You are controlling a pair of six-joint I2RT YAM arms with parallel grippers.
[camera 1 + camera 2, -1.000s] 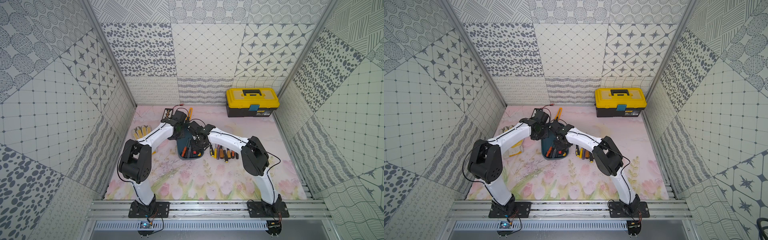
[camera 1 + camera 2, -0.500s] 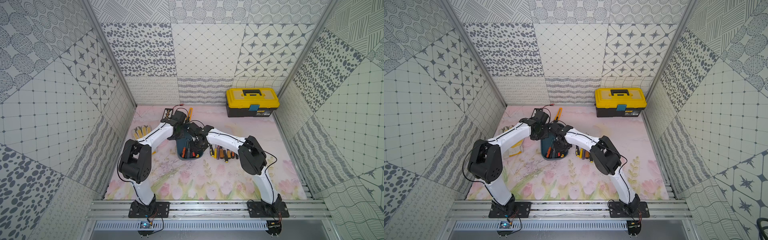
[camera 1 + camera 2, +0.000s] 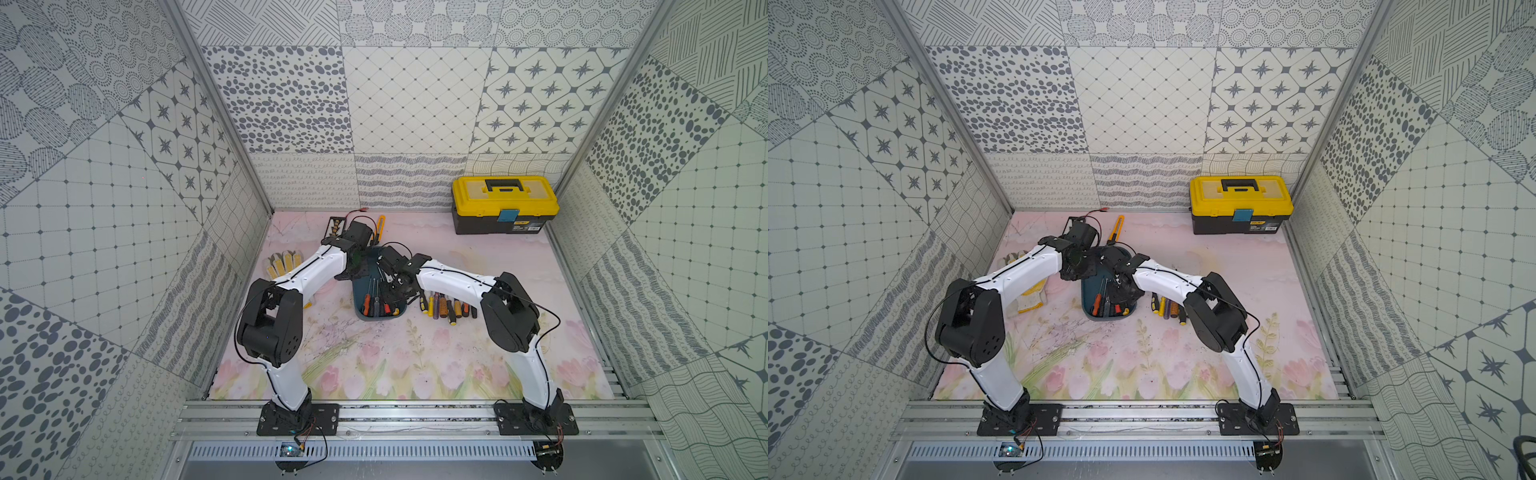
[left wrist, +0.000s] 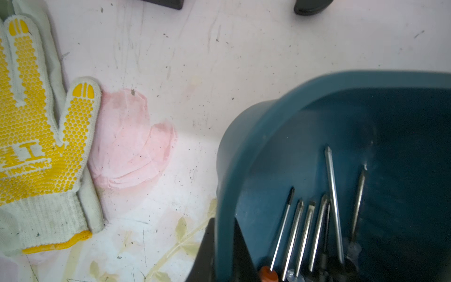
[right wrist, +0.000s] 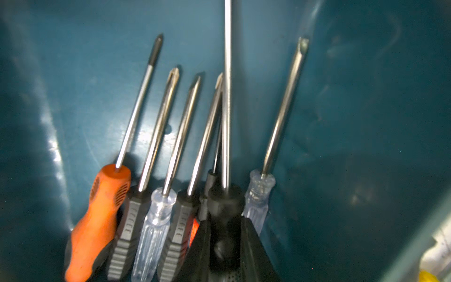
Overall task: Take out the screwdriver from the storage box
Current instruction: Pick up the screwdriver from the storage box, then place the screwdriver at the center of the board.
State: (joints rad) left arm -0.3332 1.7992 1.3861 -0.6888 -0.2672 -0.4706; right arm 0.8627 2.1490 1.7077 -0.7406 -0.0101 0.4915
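Teal storage box point(image 3: 1090, 309) mid-mat, screwdrivers point(image 3: 1106, 305) inside. Both white arms bent over box. More screwdrivers point(image 3: 1167, 309) in row on mat just right. Yellow-lidded toolbox point(image 3: 1241, 203) at back wall. Glove point(image 3: 1032, 297) left of box.

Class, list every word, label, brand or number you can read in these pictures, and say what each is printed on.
Nothing can be read in full.
Glove: yellow printed lettering, turned and cut off at the picture's edge, not legible.
Yellow-lidded toolbox: small label on the front, too small to read in both top views.
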